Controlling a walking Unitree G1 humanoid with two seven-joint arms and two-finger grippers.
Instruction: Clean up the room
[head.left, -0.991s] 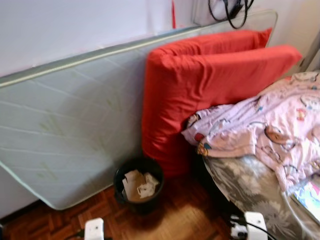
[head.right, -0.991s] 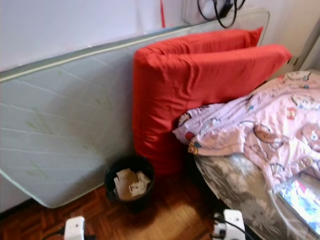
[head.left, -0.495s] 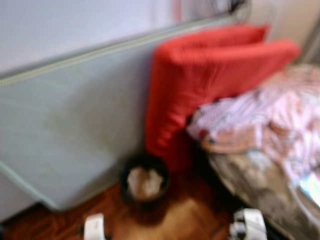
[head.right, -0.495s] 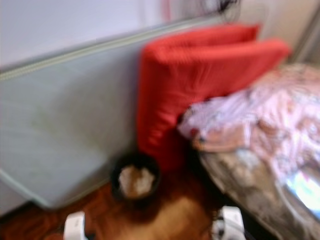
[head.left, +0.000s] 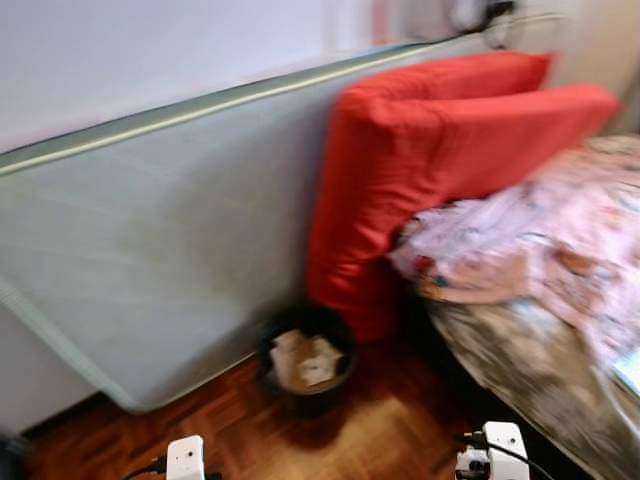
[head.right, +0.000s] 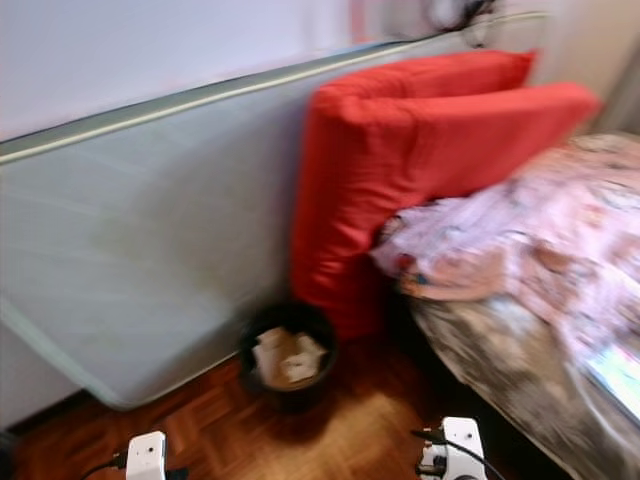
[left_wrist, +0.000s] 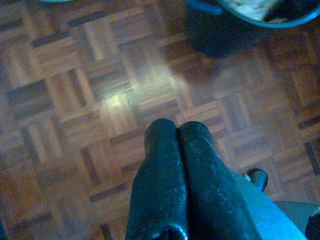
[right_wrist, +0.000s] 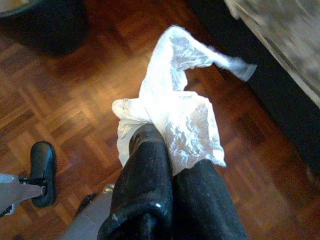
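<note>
Mattress (head.left: 150, 250) leans on wall at 9 o'clock. Left claw (left_wrist: 177, 131) pressed together, empty, over parquet floor (left_wrist: 75, 100). Bin (head.left: 305, 358) w/ paper scraps at 6 o'clock, below red cushion (head.left: 440, 150). Right claw (right_wrist: 167, 150) pinching white wrapper (right_wrist: 175, 110) above floor. Bed (head.left: 540, 300) at 3 o'clock.

head pair: high up, looking forward and down at a mattress (head.left: 170, 230) against the wall, red cushions (head.left: 440, 150), a bin (head.left: 305, 360) and a bed (head.right: 520, 360); both blurred.
left wrist: looks down along closed fingers (left_wrist: 175, 175) at wood floor (left_wrist: 75, 100), bin rim at the edge.
right wrist: looks down along its fingers (right_wrist: 150, 175), close on a white wrapper (right_wrist: 175, 115); shares floor, bed edge.
</note>
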